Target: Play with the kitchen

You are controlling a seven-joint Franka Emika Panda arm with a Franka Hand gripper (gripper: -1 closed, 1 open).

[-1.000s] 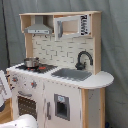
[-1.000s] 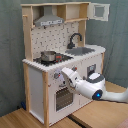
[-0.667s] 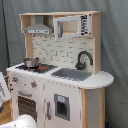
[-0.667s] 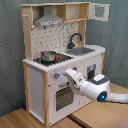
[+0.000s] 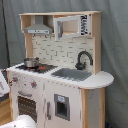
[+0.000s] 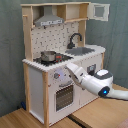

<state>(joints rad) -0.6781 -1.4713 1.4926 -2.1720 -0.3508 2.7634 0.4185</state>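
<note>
Kitchen (image 5: 57,75) fills the first exterior view: pot (image 5: 31,62) on the stovetop, black faucet (image 5: 83,59) behind the grey sink (image 5: 72,74), range hood (image 5: 38,26) above. A white part of my arm shows at the bottom edge.

In the second exterior view, my gripper (image 6: 71,70) reaches from the second exterior view's right to the knob panel above the oven door (image 6: 64,96); my fingers are spread.

Wooden surface (image 6: 30,119) beneath the kitchen (image 6: 55,60).
</note>
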